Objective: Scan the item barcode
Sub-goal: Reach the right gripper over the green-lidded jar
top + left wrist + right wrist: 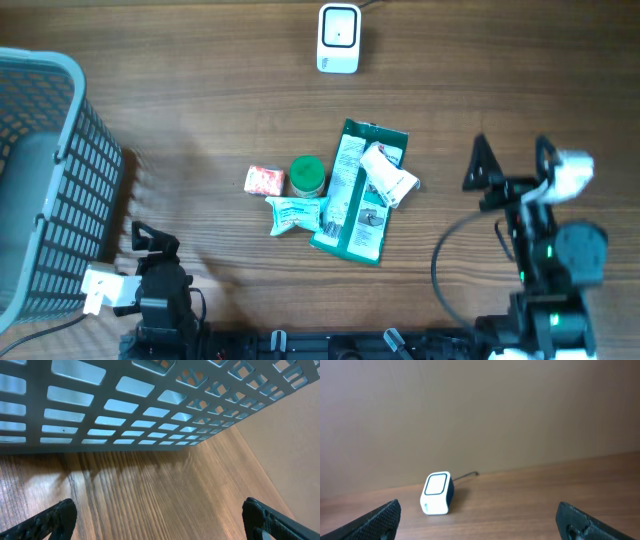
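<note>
The white barcode scanner (338, 38) stands at the table's far edge, and the right wrist view shows this scanner (438, 493) ahead and to the left. A pile of items lies mid-table: a long green packet (360, 190) with a white pouch (388, 172) on top, a green round lid (307, 176), a small red packet (265, 180) and a teal-and-white packet (295, 214). My right gripper (512, 160) (480, 522) hovers open to the right of the pile, holding nothing. At the near left, my left gripper (150, 238) (160, 520) is open and empty over bare wood.
A blue-grey mesh basket (50, 180) fills the left side of the table. Its wall (125, 405) rises just ahead of the left fingers. The scanner's cable runs off the far edge.
</note>
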Controlling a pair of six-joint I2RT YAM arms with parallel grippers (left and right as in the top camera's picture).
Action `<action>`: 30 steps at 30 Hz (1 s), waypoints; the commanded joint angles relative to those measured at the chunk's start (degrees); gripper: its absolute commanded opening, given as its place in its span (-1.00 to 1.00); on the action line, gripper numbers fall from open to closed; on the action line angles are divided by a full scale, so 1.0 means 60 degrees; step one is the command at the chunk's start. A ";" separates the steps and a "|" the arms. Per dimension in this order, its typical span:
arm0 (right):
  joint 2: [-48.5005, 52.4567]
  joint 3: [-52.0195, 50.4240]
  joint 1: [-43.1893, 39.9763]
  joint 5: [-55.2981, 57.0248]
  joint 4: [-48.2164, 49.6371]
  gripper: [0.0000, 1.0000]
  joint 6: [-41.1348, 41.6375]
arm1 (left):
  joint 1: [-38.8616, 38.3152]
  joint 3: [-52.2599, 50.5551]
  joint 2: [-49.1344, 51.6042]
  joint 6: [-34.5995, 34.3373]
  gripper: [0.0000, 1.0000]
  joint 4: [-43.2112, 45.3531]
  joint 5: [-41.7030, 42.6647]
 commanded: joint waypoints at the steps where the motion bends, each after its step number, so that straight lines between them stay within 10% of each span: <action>1: 0.1985 0.1126 0.0004 -0.0852 0.0291 1.00 0.0616 | -0.0047 -0.0080 -0.0025 0.0011 1.00 -0.0036 -0.0055; 13: 0.3894 0.1388 0.0018 -0.2412 0.2295 0.99 0.0900 | -0.0044 -0.0080 -0.0025 0.0015 1.00 -0.0036 -0.0055; 30: 0.4819 0.3741 0.2637 -0.1180 0.0922 1.00 0.1606 | -0.0044 -0.0080 -0.0025 0.0015 1.00 -0.0036 -0.0055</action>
